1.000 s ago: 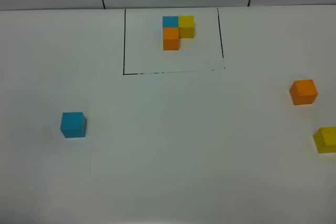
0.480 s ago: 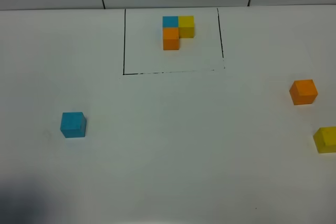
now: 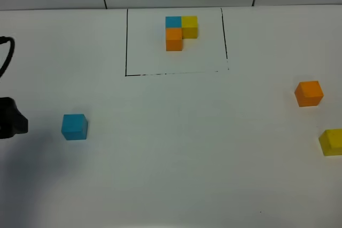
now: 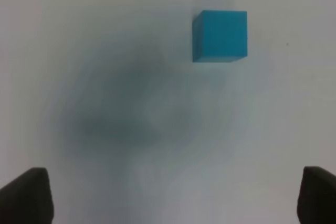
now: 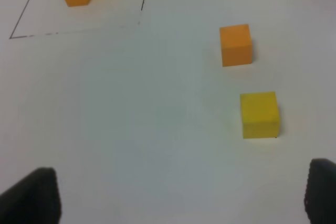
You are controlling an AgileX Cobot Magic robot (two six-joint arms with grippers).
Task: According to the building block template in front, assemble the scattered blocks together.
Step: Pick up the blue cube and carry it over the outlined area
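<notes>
A: State of the left tool (image 4: 170, 196)?
B: It's seen spread wide, nothing betw. the fingertips. The blue cube (image 4: 219, 34) is found a little ahead of it, untouched, flat on the worktop (image 3: 176, 153).
A: And the right tool (image 5: 176, 192)?
B: Also held wide apart & empty. The yellow cube (image 5: 259, 114) is seen nearer to it and the orange cube (image 5: 235, 44) just beyond. The two are apart, not touching.
A: Template?
B: The template (image 3: 180, 32) is set at the far middle, inside the black frame (image 3: 126, 41). Blue & yellow are placed side by side at the back, w/ orange in front of the blue.
A: Progress?
B: Nothing is judged done. The 3 loose cubes are scattered: blue well to the left, orange & yellow by the right edge, bare worktop betw. them. None is gripped or joined. All 3 are yet to be picked, brought together & set in the L as per the template. The blue is prob. being lined up first.
</notes>
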